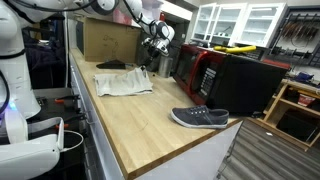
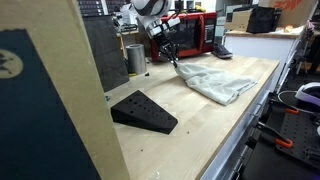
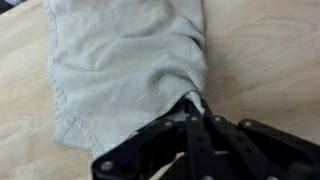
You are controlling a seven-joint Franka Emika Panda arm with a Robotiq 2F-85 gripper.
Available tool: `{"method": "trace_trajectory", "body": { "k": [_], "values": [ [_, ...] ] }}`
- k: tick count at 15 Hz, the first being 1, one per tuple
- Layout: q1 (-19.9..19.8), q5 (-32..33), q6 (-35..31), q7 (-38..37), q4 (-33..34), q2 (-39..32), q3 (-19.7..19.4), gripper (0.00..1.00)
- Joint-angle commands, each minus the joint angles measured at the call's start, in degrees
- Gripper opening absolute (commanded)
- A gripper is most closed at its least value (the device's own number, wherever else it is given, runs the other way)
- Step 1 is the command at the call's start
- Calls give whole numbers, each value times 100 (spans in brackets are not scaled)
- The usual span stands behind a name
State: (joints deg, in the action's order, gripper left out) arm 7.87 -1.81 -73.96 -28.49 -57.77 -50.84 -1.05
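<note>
Pinch on cloth corner: gripper [image 3: 193, 106] clenched on the pale grey, crumpled fabric cloth [image 3: 125, 60].

The cloth [image 1: 122, 80] lies on the far part of the light wooden table [image 1: 150, 115], and the fingers [image 2: 172, 57] hold its far right corner. The fabric is bunched at the tips and the rest lies flat. Judged step: grasp made, cloth not carried anywhere. Any next move calls for keeping the pinch tight and going slowly, clear of the red microwave oven [image 1: 197, 68] on the right. A grey canvas shoe [image 1: 200, 118] lies near, well apart.
</note>
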Motion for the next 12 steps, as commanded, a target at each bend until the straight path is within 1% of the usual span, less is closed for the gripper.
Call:
{"method": "trace_trajectory", "body": {
  "k": [1, 5, 7, 12],
  "values": [
    [-15, 100, -588, 224, -118, 307, -5, 1],
    [31, 465, -1740, 809, -874, 915, -17, 1],
    [14, 650, -2274, 1152, -1468, 1352, -5, 1],
    [-38, 1025, -2854, 1907, -2669, 2319, 25, 1]
  ]
}}
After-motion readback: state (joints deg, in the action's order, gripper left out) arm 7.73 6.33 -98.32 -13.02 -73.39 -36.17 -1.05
